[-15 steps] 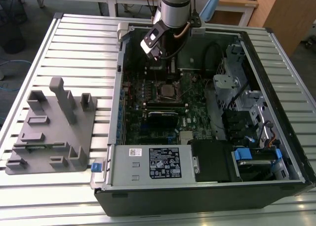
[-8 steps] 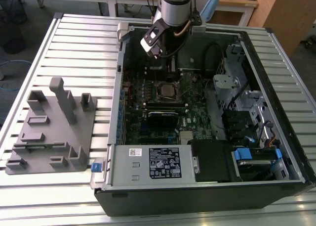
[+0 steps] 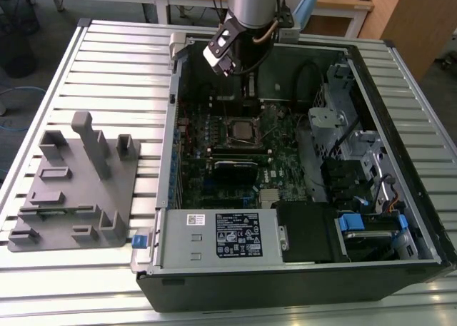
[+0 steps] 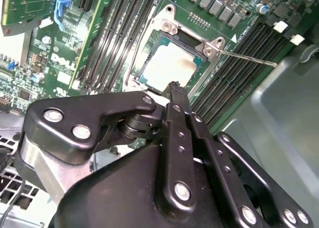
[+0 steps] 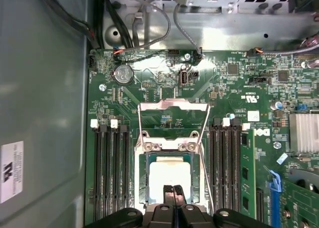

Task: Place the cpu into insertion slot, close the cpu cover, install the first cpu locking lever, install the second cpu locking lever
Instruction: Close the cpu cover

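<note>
Ribbed metal worktop (image 3: 107, 69) carries 1 open computer case (image 3: 285, 287) and, on the exterior view's left, 1 grey plastic fixture (image 3: 75, 183) well apart from the board. 1 arm (image 3: 251, 5) reaches down over the case. Its tool (image 5: 173, 192) is clenched on nothing, its 2 fingertips (image 5: 168, 190) pressed together just above the near edge of the chip (image 5: 169, 170). That 1 chip lies flat inside the socket (image 5: 141, 178), pale top up. The 1 cover frame (image 5: 173, 105) stands swung open at the far side of the socket. 1 thin lever rod (image 4: 246, 57) juts out unlatched beside the socket. 2 banks of long black memory slots (image 5: 112, 173) flank the socket, 1 on each side. 1 coin battery (image 5: 123, 74) sits beyond the cover. In the second wrist view the tool's black links (image 4: 179, 153) hide the board nearest the camera.
</note>
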You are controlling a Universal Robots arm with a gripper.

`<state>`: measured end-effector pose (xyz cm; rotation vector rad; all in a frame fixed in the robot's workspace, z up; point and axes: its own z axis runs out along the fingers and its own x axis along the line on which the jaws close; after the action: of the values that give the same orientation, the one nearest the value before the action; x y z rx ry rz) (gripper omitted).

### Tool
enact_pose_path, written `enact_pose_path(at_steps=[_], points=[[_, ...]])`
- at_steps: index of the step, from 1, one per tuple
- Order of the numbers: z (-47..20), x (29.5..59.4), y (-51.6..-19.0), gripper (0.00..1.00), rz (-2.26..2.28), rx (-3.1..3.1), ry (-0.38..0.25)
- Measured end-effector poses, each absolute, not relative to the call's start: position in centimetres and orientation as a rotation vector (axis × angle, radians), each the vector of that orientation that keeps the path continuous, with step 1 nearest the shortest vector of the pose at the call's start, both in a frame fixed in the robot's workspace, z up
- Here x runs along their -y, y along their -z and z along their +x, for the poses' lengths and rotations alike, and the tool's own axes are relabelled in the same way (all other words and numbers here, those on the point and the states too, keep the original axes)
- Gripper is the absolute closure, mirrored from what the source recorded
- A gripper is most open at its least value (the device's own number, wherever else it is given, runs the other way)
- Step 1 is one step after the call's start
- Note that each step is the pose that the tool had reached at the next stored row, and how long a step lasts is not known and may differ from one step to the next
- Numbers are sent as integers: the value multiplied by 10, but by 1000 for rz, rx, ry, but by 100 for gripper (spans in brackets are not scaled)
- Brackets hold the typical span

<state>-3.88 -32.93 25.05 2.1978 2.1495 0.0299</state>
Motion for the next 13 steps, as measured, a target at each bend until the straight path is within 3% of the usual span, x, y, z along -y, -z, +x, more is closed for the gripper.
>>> enact_pose_path(at_steps=[13], points=[[-39, 329, -260, 89, 2198, -2150, -30]])
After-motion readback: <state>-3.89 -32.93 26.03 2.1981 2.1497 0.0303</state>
